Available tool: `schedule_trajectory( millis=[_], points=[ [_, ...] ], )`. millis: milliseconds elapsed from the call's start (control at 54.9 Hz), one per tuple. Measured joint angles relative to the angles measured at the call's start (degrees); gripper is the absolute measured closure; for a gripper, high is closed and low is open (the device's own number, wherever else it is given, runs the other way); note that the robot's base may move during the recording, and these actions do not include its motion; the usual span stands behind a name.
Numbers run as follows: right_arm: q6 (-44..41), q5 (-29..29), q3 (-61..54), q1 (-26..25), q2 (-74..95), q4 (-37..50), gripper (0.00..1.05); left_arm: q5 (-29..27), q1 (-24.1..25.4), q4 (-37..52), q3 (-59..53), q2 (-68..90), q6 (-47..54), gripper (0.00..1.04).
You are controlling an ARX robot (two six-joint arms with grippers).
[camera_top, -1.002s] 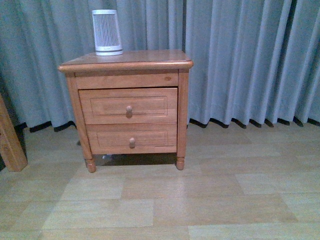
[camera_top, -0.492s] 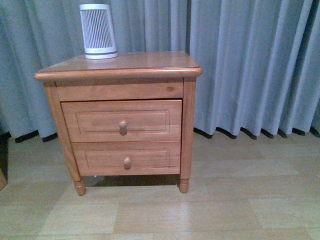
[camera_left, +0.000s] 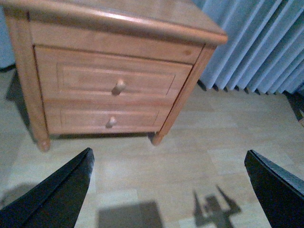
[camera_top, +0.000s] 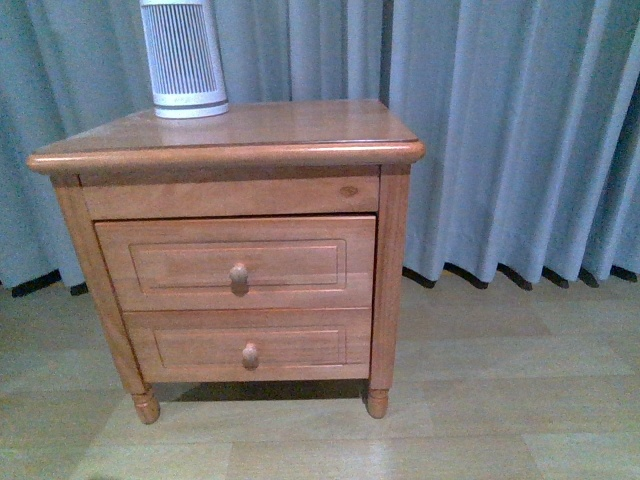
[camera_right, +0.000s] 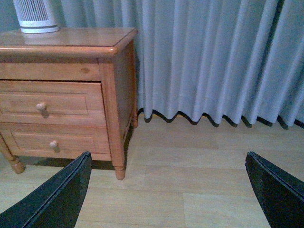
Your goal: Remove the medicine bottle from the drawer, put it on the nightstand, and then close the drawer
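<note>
The brown wooden nightstand (camera_top: 300, 125) stands ahead, against grey curtains. Its upper drawer (camera_top: 300, 262) with a round knob (camera_top: 238, 273) is shut or nearly shut. The medicine bottle is hidden. The nightstand also shows in the left wrist view (camera_left: 142, 19), with the upper drawer (camera_left: 142, 80), and in the right wrist view (camera_right: 71, 40). My left gripper (camera_left: 168, 190) is open and empty over the floor, short of the nightstand. My right gripper (camera_right: 166, 190) is open and empty over the floor, to the right of the nightstand. Neither gripper shows in the front view.
A tall white ribbed cylinder device (camera_top: 183, 60) stands on the nightstand's back left. The shallower lower drawer (camera_top: 300, 345) is shut. Grey curtains (camera_top: 500, 130) hang behind. The floor (camera_top: 480, 420) is pale wood planks.
The front view has moved closer to the nightstand, which now looks larger and fills more of the frame. The wooden furniture leg at left has gone out of view.
</note>
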Motion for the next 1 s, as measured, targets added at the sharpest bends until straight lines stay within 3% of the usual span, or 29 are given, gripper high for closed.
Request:
schedule_trajectory(
  millis=[200, 346, 620, 1002],
  points=[
    [0.00, -0.02, 0.00, 0.00, 0.00, 0.00, 0.07, -4.13, -4.98, 17.31, 9.75, 27.63, 0.31, 0.06],
    [0.00, 0.00, 0.00, 0.00, 0.00, 0.00, 0.07, -8.33, -6.91, 23.12, 16.68, 44.61, 0.66, 0.06],
    [0.00, -0.02, 0.00, 0.00, 0.00, 0.00, 0.07, -15.93, -8.35, 24.44, 34.18, 68.35, 0.94, 0.06],
    [0.00, -0.02, 0.00, 0.00, 0.00, 0.00, 0.07, -19.91, -10.27, 21.42, 50.80, 83.93, 0.94, 0.06]
  ],
)
